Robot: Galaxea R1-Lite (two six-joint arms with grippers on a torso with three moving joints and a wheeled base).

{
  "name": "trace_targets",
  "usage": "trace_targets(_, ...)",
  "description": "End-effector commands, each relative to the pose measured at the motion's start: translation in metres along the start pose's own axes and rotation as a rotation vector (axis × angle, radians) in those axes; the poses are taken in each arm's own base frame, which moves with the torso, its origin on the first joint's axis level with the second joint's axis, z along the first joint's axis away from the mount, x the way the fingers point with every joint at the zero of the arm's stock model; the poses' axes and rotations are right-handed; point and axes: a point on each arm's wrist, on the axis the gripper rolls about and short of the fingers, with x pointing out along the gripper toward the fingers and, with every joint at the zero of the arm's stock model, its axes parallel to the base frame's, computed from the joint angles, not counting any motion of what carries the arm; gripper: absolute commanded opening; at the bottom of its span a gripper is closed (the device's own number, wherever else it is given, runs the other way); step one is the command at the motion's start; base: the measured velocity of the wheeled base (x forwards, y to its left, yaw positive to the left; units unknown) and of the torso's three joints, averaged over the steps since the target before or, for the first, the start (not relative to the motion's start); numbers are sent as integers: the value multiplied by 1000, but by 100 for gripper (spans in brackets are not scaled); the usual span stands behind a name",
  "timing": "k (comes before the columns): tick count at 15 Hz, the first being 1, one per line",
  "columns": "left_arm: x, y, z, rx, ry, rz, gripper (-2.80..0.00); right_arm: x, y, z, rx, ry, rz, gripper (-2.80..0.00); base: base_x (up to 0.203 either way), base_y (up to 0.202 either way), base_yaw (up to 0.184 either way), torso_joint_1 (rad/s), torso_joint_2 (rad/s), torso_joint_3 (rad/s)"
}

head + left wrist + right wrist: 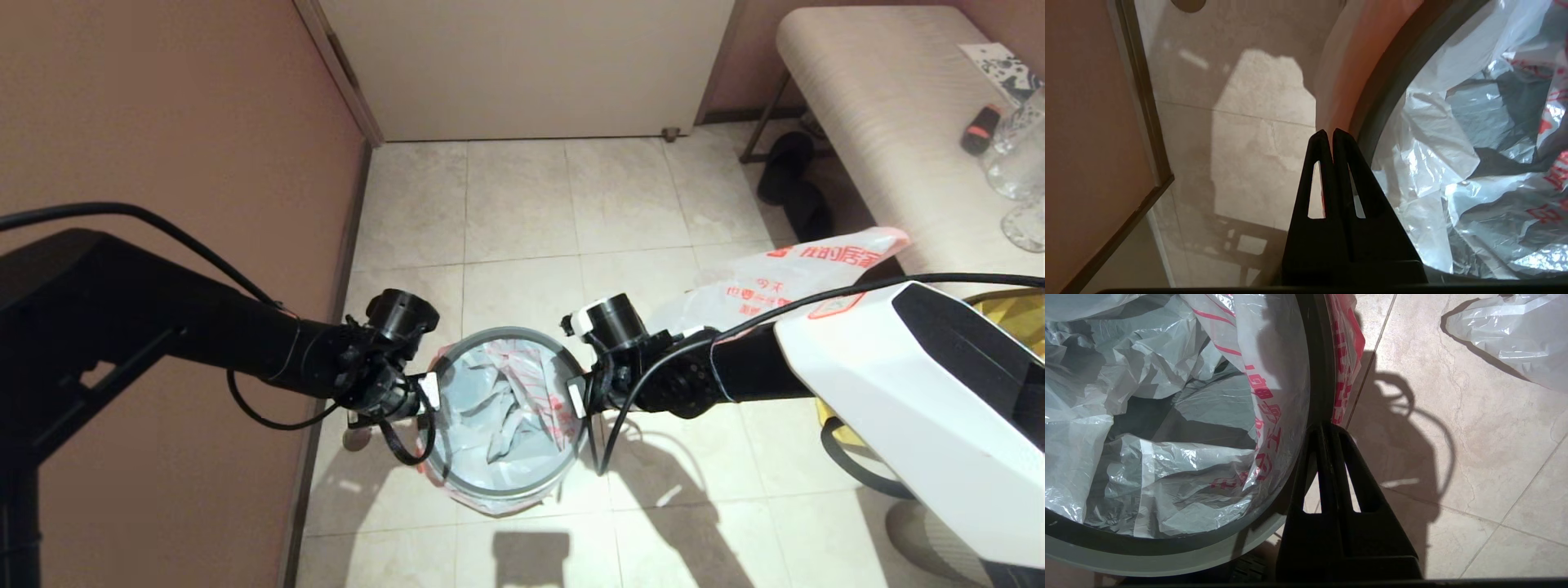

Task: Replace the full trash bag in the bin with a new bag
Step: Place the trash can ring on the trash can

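Observation:
The bin [506, 500] stands on the floor between my arms, mostly hidden under its grey hoop [504, 333] and the new bag [502, 404], a crinkled liner with red print. The bag's pink-red edge hangs outside the hoop [1384, 98]. My left gripper [426, 392] is shut at the rim's left side, its tips [1327, 132] against that pink overhang [1347, 65]. At the rim's right side my right gripper [578, 398] is shut too, its tips [1328, 426] meeting the red-printed overhang [1346, 355] beside the hoop [1319, 367]. The full trash bag [775, 282] lies on the floor to the right.
A brown wall [163, 122] runs close on the left and a white door [531, 65] closes the far end. A padded bench [882, 122] with glassware stands at the right, dark slippers [788, 184] under it. A yellow fabric bag [1012, 314] lies behind my right arm.

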Motion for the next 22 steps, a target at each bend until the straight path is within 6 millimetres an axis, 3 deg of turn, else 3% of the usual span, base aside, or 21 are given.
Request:
trace_targets(1,-3,1,2,-9,-13,-2,-280,4,0,-4,-3,14,-2,-280,0,0,0,0,0,0)
trace_targets(3,-11,1,5,-15,-32,-16,-280,5,0,-5,-3,15,-2,-280,0,0,0,0,0,0)
trace_targets(14,-6,-2,2,-6,3,-60,-280,8,1,-5,-2,11,2,-280,0,0,0,0,0,0)
trace_targets(22,19,-3,-9,10,59,-21,-280,17,0,-11,-2,25,-4,-280,0,0,0,0,0,0)
